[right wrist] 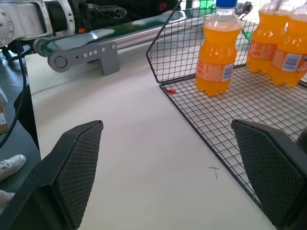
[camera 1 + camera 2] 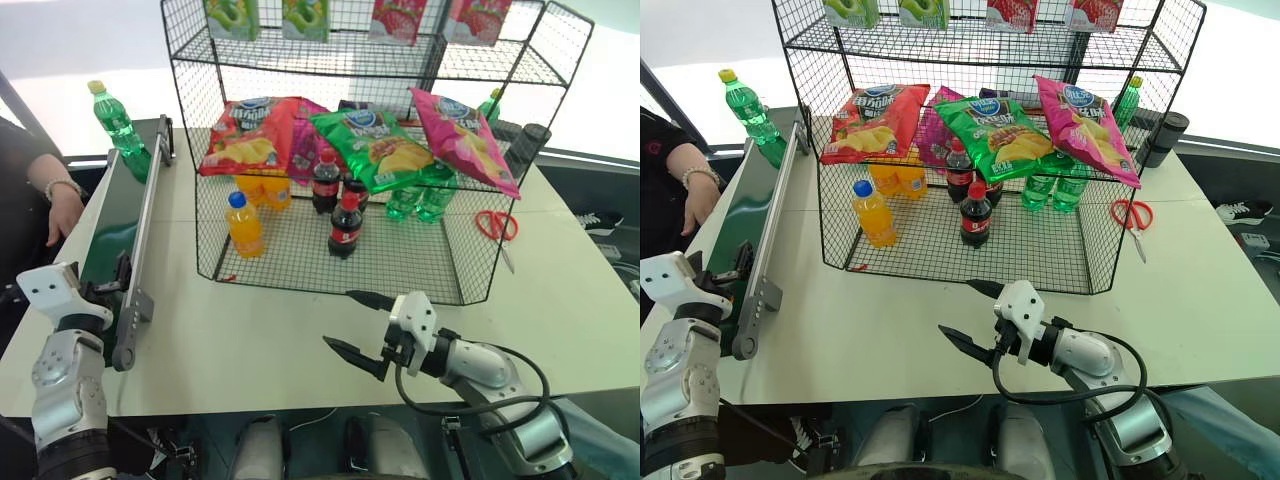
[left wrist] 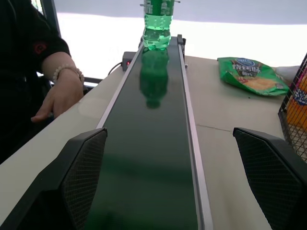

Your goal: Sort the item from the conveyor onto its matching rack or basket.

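Observation:
The item, a clear-green soda bottle (image 2: 118, 122) with a yellow cap, stands upright at the far end of the conveyor (image 2: 108, 235), a dark-green belt between grey rails. My left gripper (image 3: 170, 132) is open at the belt's near end and points along it toward the bottle (image 3: 158, 24), well short of it. The black wire rack (image 2: 420, 262) stands mid-table. My right gripper (image 2: 340, 318) hangs open over bare table just in front of the rack's lower tier, holding nothing.
A person's hand (image 2: 62, 208) rests on the table edge left of the conveyor. The rack holds chip bags, orange bottles (image 1: 217, 52), cola bottles (image 2: 346, 226) and green bottles. Red scissors (image 2: 497, 225) and a black cylinder (image 2: 527, 148) lie to its right.

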